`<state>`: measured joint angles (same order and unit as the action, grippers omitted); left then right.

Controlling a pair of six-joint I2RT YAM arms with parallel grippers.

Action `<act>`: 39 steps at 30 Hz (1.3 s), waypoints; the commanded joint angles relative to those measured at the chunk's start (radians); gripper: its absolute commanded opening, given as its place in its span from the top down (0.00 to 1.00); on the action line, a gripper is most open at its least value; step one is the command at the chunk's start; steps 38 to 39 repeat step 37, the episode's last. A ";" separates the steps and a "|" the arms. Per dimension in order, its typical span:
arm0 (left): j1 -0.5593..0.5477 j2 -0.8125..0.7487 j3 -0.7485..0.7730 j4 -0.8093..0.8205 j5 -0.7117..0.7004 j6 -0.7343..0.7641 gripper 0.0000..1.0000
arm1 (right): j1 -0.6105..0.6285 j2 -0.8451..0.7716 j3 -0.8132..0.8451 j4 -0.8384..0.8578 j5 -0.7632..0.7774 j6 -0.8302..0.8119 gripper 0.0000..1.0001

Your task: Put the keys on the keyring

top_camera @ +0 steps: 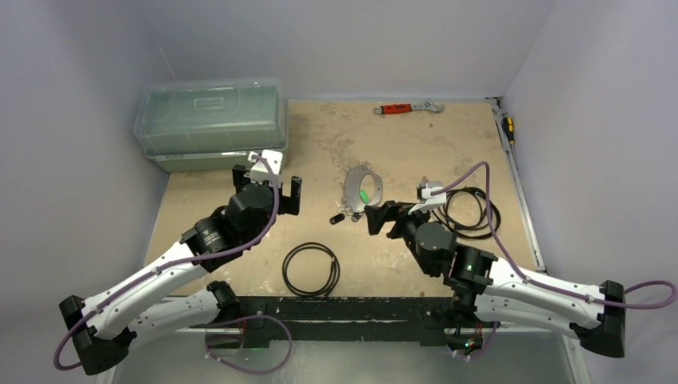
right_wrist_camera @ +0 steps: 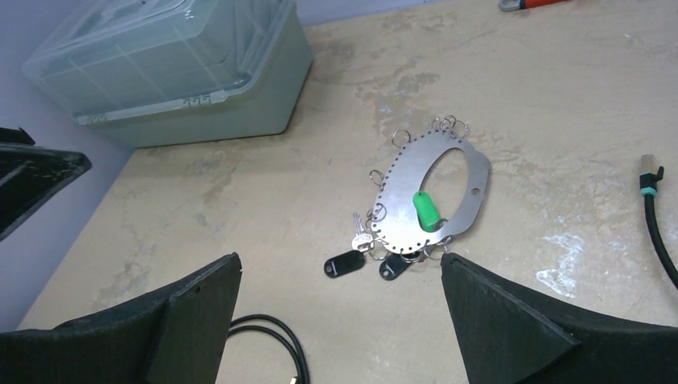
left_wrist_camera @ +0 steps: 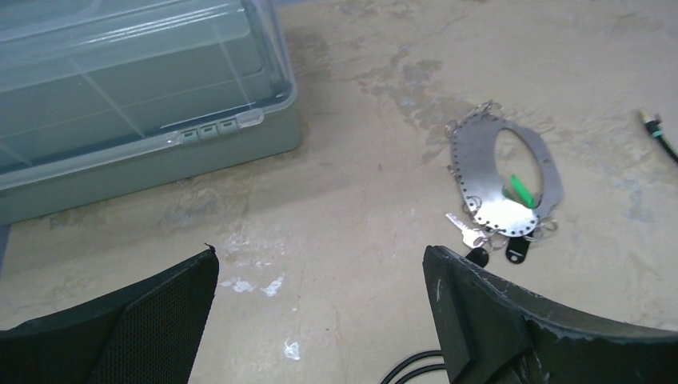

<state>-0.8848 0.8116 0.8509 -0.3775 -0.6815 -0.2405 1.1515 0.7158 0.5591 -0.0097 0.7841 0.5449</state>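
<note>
Claws wide, nothing held

Both claws hang over the table (top_camera: 448,144) with nothing in them. The left gripper (top_camera: 268,190) has its fingers spread as far as they go and touches nothing. The right gripper (top_camera: 382,218) is spread just as wide, well above the table and close to the keys, with no contact that I can see. Nearest the arm bases, between them, a black cable coil (top_camera: 311,268) lies flat.

Just past the right claw lie the keys (right_wrist_camera: 360,240): one small silvery key and two dark-headed pieces, bunched at the near end of the keyring (right_wrist_camera: 397,212). Whether they are hooked to it I cannot tell. The keyring is a flat silvery oval plate with a large oval hole, tiny holes along its rim and small wire rings on its edge. A green piece (right_wrist_camera: 426,210) rests on it. Farther back left is a clear plastic box (top_camera: 212,120), and at the far edge a red-handled wrench (top_camera: 408,107).
</note>
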 commanded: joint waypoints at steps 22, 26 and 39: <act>0.007 0.005 0.056 -0.074 -0.151 -0.011 0.02 | 0.002 -0.058 -0.066 0.125 -0.020 -0.018 0.01; 0.007 0.002 0.067 -0.089 -0.163 -0.022 0.02 | 0.002 -0.065 -0.064 0.112 -0.020 -0.016 0.01; 0.007 -0.005 0.066 -0.092 -0.180 -0.023 0.01 | 0.002 -0.038 -0.029 0.098 -0.058 -0.036 0.01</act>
